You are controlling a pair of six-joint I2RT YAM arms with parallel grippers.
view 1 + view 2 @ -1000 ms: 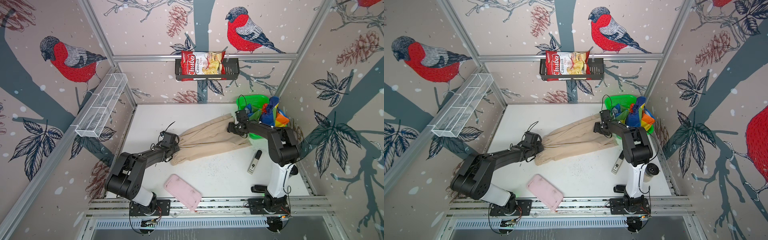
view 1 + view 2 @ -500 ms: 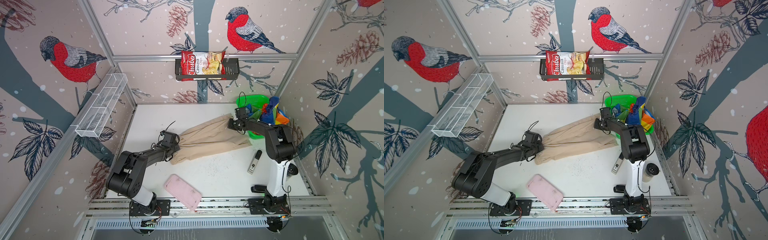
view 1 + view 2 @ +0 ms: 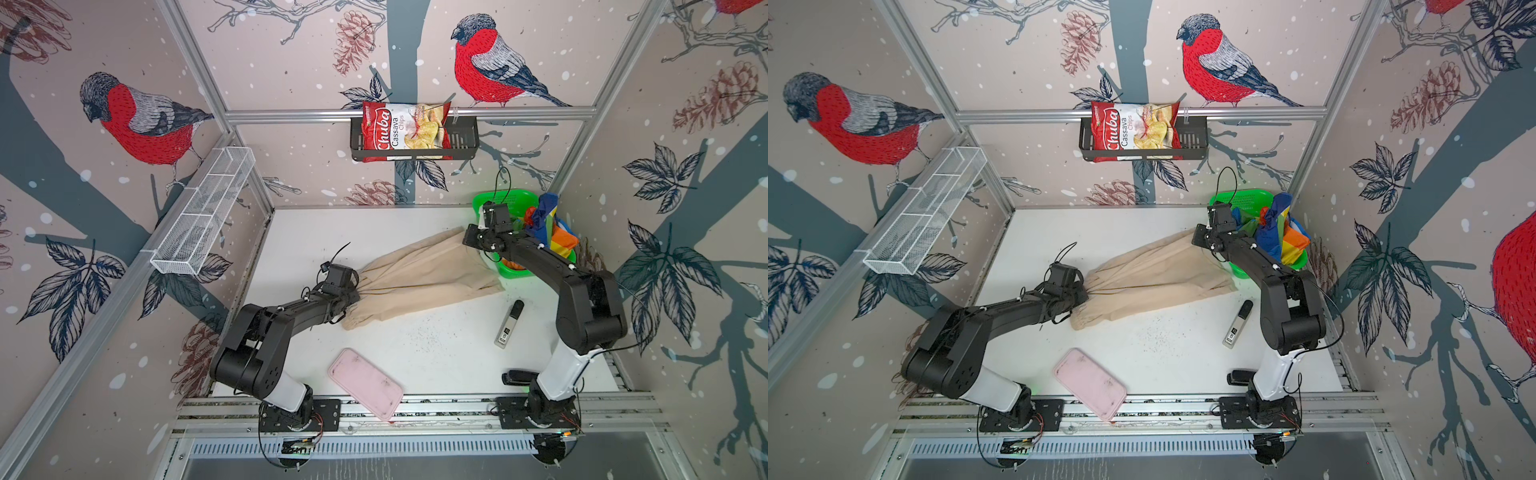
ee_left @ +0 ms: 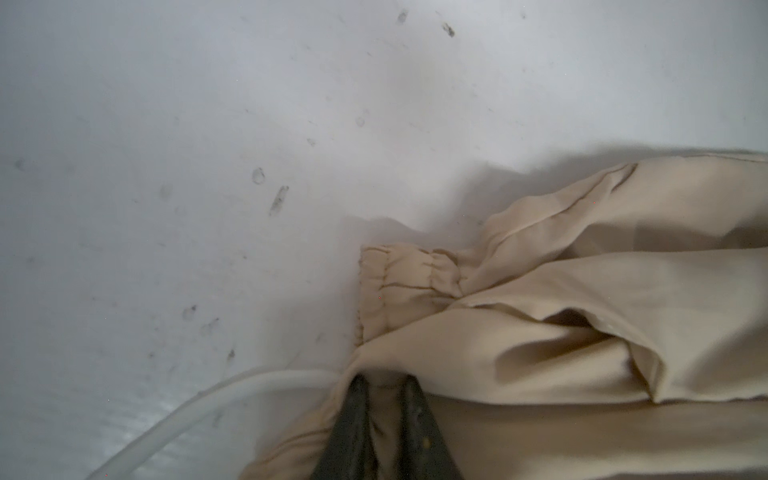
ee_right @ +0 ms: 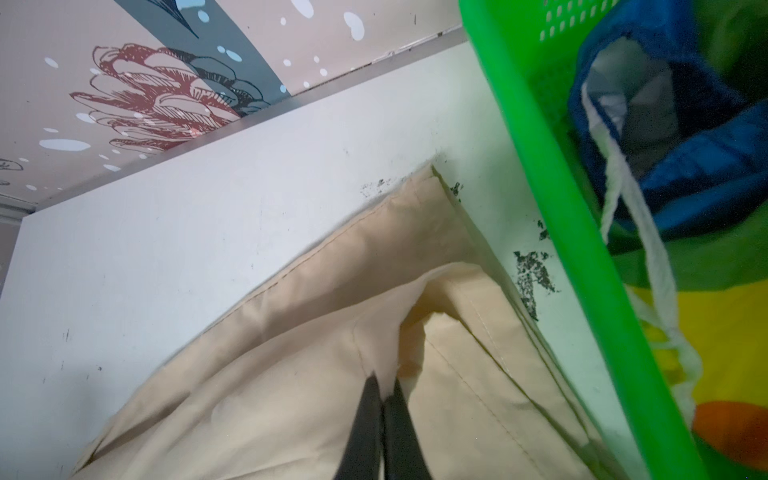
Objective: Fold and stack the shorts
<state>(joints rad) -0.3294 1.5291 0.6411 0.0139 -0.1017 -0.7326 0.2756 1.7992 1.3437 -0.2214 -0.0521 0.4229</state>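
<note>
The beige shorts (image 3: 424,274) (image 3: 1154,270) lie stretched across the middle of the white table in both top views. My left gripper (image 3: 354,290) (image 4: 384,380) is shut on the gathered waistband at their left end, with cloth bunched between the fingers. At the far right end, next to the green basket (image 3: 511,195) (image 5: 582,249), my right gripper (image 3: 467,242) (image 5: 384,384) is shut on a pinched fold of the leg cloth. The striped shorts (image 3: 552,228) (image 3: 1279,232) (image 5: 685,166) sit crumpled in that basket.
A pink tray (image 3: 365,384) lies at the table's front edge. A slim black-and-white stick (image 3: 509,324) and a small black object (image 3: 515,377) lie front right. A wire rack (image 3: 203,216) hangs on the left wall, a chips bag (image 3: 405,131) on the back shelf.
My right gripper has closed on the beige cloth and shifted slightly toward the back. The left gripper keeps its hold on the waistband and has barely moved.
</note>
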